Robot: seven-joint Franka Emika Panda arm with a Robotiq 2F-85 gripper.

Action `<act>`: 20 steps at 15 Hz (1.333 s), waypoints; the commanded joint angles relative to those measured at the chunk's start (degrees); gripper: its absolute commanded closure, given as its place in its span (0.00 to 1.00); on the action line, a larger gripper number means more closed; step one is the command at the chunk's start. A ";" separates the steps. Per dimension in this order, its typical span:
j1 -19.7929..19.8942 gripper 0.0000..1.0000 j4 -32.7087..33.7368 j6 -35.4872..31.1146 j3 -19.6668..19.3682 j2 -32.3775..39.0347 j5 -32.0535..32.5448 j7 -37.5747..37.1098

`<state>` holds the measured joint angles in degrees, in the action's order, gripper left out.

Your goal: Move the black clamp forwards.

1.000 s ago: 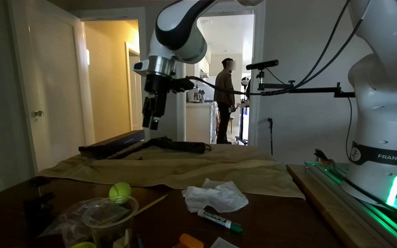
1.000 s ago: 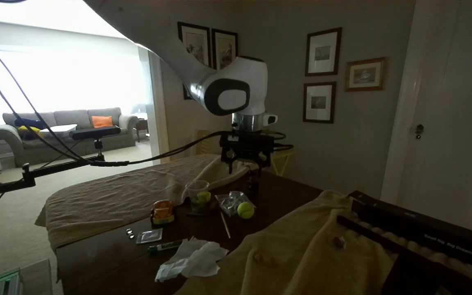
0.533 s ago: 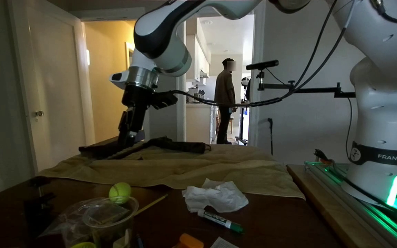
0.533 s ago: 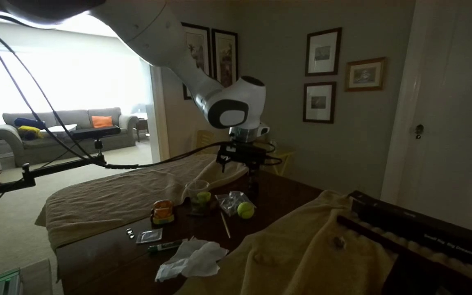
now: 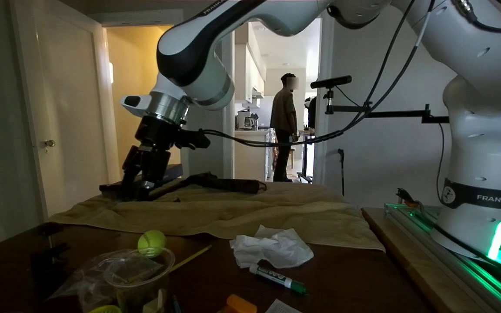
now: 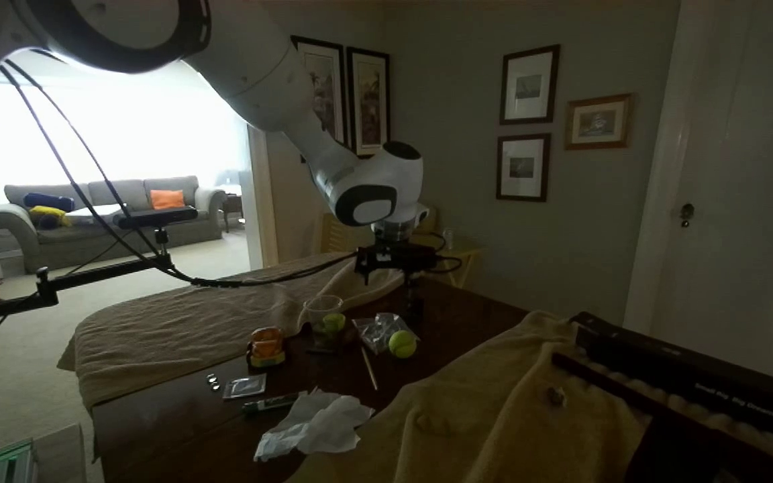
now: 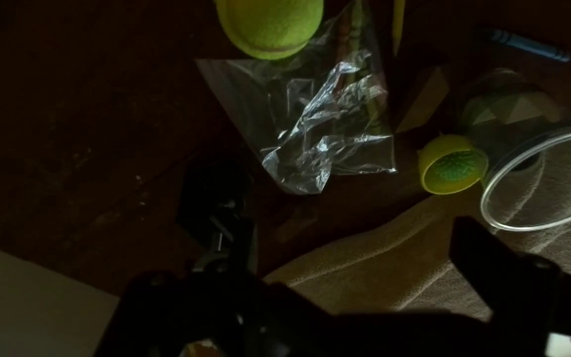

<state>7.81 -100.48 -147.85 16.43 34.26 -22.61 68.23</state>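
Note:
The black clamp [image 5: 48, 263] is a dim upright shape on the dark table at the left in an exterior view. It also shows in an exterior view [image 6: 415, 308] just below the gripper. My gripper [image 5: 137, 191] is lowered, tilted, above the far side of the table and apart from the clamp in that view. In the wrist view the gripper [image 7: 352, 228] is open with its jaws wide apart. Its left finger overlaps the dark clamp [image 7: 214, 196]; I cannot tell whether they touch. Only cloth and table show between the fingers.
A clear plastic bag [image 7: 310, 119], a tennis ball [image 7: 270, 25], a yellow cup [image 7: 431, 158] and a clear cup [image 7: 533, 229] lie near the clamp. A marker [image 5: 276, 278], tissue [image 5: 272, 250], tape measure [image 6: 267, 349] and long black box [image 6: 695, 376] are farther off.
The gripper has come down and moved towards the clamp, leftward in an exterior view, with the wrist tilting and turning. The clamp and the other objects have not moved.

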 commanded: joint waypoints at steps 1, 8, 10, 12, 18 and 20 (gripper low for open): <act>0.40 0.00 0.21 -0.04 0.51 0.10 0.52 -0.18; 1.59 0.00 4.10 -2.89 1.33 4.20 -0.85 1.23; 1.76 0.00 6.71 -4.61 1.75 6.81 -0.04 2.05; 2.09 0.00 9.17 -6.46 2.66 9.23 0.25 2.02; 2.24 0.00 16.78 -8.89 5.92 16.48 1.50 1.42; 2.12 0.00 18.63 -9.06 6.54 18.11 1.93 1.18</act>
<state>9.52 -86.96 -155.96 21.04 48.20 -22.23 69.05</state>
